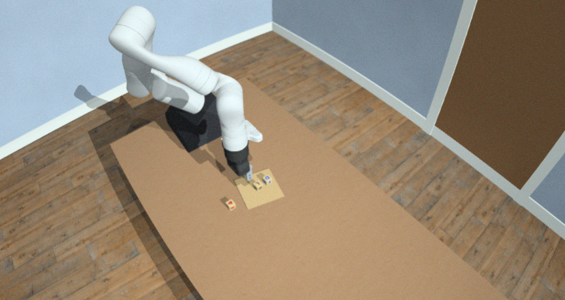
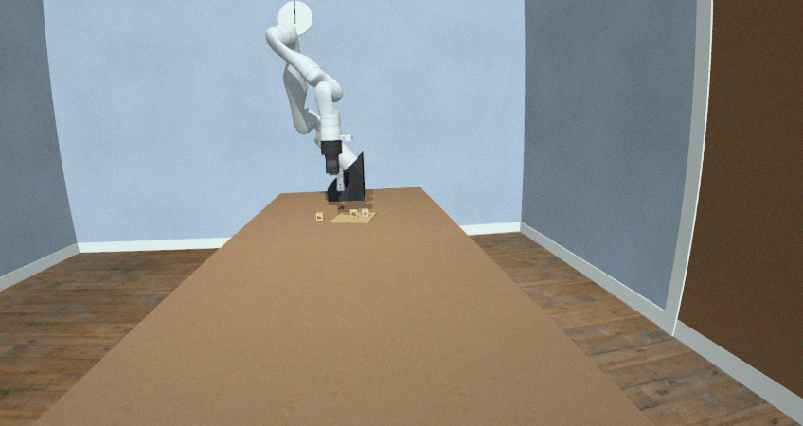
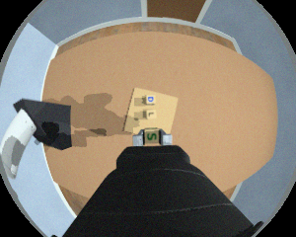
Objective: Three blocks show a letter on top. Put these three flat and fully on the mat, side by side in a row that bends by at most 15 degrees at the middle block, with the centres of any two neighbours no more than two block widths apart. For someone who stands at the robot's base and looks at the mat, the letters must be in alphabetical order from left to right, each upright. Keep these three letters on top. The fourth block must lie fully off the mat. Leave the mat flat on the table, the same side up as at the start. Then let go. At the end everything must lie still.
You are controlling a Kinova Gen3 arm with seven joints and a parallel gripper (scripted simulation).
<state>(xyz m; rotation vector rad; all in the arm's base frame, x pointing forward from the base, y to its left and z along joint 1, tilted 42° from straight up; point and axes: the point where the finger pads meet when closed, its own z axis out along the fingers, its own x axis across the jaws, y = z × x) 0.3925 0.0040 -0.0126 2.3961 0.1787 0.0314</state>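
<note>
My gripper (image 1: 248,175) (image 2: 339,186) (image 3: 151,134) is shut on a wooden block with a green S on top (image 3: 151,136). It holds the block in the air over the tan mat (image 1: 266,199) (image 2: 341,219) (image 3: 168,105), beside the L block. Two blocks sit on the mat side by side: one with an olive L (image 1: 257,185) (image 2: 353,213) (image 3: 151,114) and one with a blue D (image 1: 267,179) (image 2: 365,213) (image 3: 149,100). A fourth block with a red mark (image 1: 230,205) (image 2: 319,216) lies on the table off the mat; it is hidden in the wrist view.
The black robot base (image 1: 190,127) (image 2: 353,178) (image 3: 49,123) stands at the table's end behind the mat. The long brown table (image 1: 336,237) (image 2: 348,320) stretches away from the mat. The table's edge runs well to the left of the red-marked block.
</note>
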